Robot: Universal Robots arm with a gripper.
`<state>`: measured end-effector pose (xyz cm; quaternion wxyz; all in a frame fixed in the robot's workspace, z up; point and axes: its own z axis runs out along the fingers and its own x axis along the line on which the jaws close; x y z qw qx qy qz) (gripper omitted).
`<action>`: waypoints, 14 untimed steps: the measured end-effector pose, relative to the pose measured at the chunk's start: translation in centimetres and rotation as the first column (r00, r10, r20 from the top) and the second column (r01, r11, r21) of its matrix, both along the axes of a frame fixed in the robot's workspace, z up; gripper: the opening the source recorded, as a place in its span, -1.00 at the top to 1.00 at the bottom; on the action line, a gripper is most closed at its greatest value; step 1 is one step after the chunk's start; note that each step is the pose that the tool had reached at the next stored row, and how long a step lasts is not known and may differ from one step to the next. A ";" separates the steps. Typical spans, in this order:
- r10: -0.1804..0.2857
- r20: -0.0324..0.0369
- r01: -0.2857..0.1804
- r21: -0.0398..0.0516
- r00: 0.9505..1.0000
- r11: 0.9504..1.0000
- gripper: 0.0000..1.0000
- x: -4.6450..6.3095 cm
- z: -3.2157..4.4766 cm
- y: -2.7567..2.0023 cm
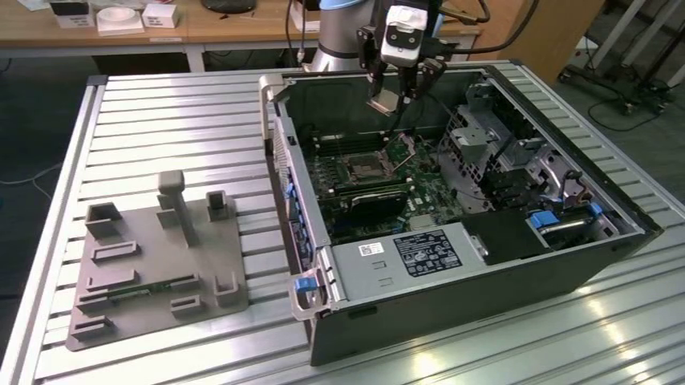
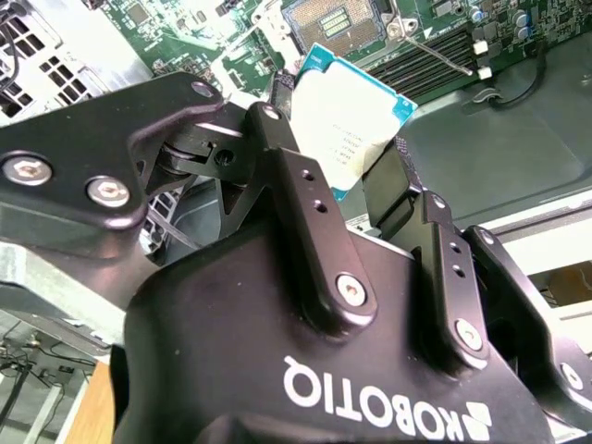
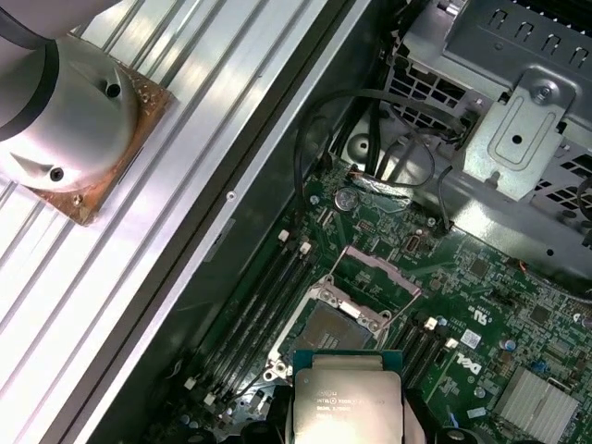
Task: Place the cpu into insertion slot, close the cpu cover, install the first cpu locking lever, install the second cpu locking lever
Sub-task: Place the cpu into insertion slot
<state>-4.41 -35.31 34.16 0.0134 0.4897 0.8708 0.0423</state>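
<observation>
Over the open case (image 1: 284, 144), exterior view: gripper (image 1: 399, 87) up high, pinching the cpu (image 1: 383, 103).
insertion slot (image 1: 358, 167): down on the green board (image 1: 428, 200), bare, well below the cpu.
cpu cover (image 1: 403, 150): tipped up just beside the slot, not shut.
bench (image 1: 172, 120): carrying the case, which lies on its side, and a grey tray (image 1: 160, 257) well apart toward the exterior view's left.
second wrist view, gripper (image 2: 342, 139): black fingers (image 2: 305, 185) pressed onto two opposite edges of the cpu (image 2: 356, 111), silvery top facing out, tilted.
second wrist view, insertion slot (image 2: 338, 23): past the cpu, empty, tiny gold pins showing, long memory slots (image 2: 435, 65) beside it.
first wrist view, cpu (image 3: 347, 398): hanging near the insertion slot (image 3: 338, 328), apart from it, not set in.
first wrist view, cpu cover (image 3: 384, 270): open, on the far side of the slot from the cpu.
how it will handle: likely light, stiff and flat; smooth metal top, so maybe slippery; underside and slot pins likely easy to hurt.
where to hold: by the thin side edges, as held now, never by the underside.
task so far: cpu in the air, slot empty, cover up, nothing locked down.
</observation>
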 end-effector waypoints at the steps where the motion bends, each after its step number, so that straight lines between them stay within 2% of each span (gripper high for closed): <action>1: 0.000 0.000 0.000 0.000 1.000 1.000 -0.08 0.0 0.00 0.00; 14: -0.017 0.000 0.017 0.000 1.000 1.000 -0.08 0.0 0.00 0.00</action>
